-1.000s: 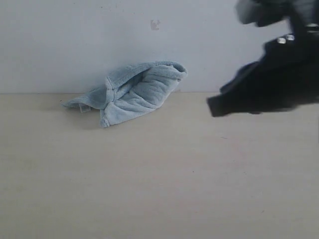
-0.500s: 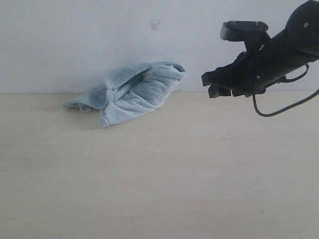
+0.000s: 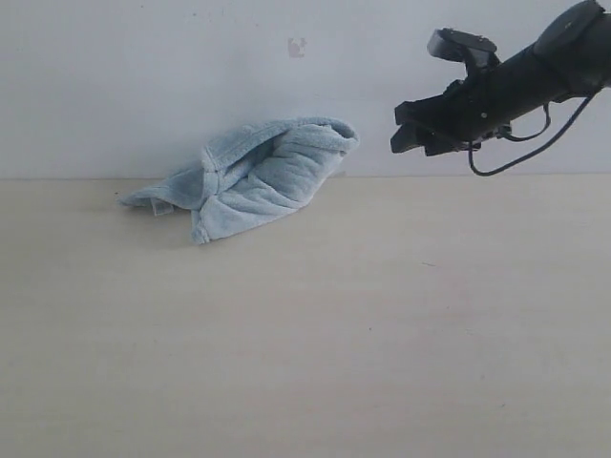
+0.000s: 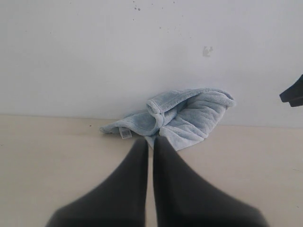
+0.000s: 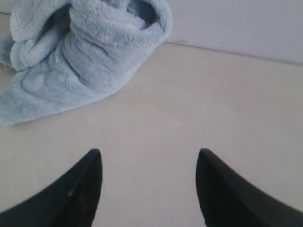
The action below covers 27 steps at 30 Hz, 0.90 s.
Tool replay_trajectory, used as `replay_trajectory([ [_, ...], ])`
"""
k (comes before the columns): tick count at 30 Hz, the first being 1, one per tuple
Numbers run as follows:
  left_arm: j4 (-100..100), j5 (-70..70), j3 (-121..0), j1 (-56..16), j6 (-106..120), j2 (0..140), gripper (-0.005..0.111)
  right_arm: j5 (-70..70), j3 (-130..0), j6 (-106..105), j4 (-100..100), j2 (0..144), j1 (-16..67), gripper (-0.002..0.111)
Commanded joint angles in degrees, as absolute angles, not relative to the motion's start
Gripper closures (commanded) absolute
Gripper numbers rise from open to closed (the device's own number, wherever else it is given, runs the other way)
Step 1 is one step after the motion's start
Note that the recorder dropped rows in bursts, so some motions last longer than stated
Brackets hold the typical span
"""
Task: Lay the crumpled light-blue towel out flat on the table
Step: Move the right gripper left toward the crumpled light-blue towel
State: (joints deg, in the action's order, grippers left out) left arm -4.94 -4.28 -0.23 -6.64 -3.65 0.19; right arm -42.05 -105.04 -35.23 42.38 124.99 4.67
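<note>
- Against the white wall [image 3: 143, 76], at the far edge of the pale surface [image 3: 382, 334], your light-blue towel [image 3: 250, 176] lies crumpled in a heap, with one plush fold raised towards the wall.
- At the towel's low left end a small white label [image 4: 124, 133] sticks out. Any writing on it is too small to read.
- To the right of the heap, your right claw [image 3: 399, 131] hangs in the air, well apart from the cloth. Its jaws are spread wide and hold nothing.
- From its own wrist camera, your left claw [image 4: 150, 140] is aimed at the towel's near edge, its fingers pressed together and empty.
- A faint grey mark [image 3: 297, 47] shows on the wall above the towel, with no legible lettering.
</note>
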Motion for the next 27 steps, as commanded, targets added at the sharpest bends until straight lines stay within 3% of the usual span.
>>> replay_trajectory([
  [1,-4.86,-4.51,0.0,-6.93,-3.99,0.0,0.103,-44.03,-115.0,-36.01,47.27,131.19,4.57,0.052],
  [10,-4.86,-4.41,0.0,-6.93,-3.99,0.0,0.103,-45.39,-129.72,-36.11,55.45,142.58,4.67,0.052],
  [21,-4.86,-4.41,0.0,-6.93,-3.99,0.0,0.103,-36.64,-132.89,-36.7,64.37,149.24,6.31,0.052],
  [27,-4.86,-4.41,0.0,-6.93,-3.99,0.0,0.103,-34.96,-137.1,-37.15,65.23,152.06,7.64,0.068],
])
